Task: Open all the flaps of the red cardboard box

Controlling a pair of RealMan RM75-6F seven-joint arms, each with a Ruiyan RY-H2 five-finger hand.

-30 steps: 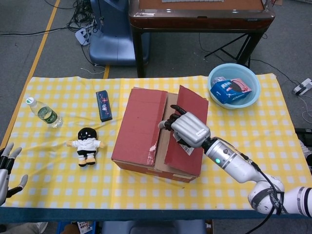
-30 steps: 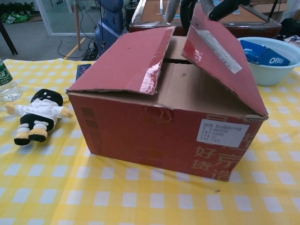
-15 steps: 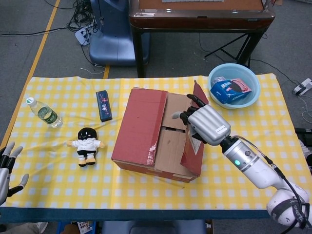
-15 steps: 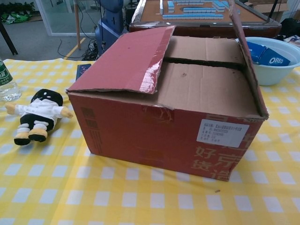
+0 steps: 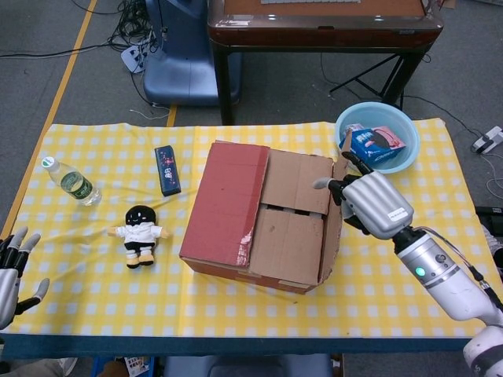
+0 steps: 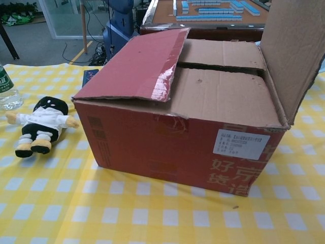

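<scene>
Right robot hand (image 5: 368,203) grips the top edge of the right flap (image 5: 333,228) of the red cardboard box (image 5: 236,236), which sits mid-desk (image 5: 102,298) on the checked cloth. Left robot hand (image 5: 14,265) hangs open at the desk's near corner, holding nothing. Corrugated board looks light and stiff, hinging along its crease, so a flap is best taken at its free edge. Glossy red outside, plain brown inside; left flap (image 5: 228,200) lies closed, two inner flaps (image 5: 292,210) flat
</scene>
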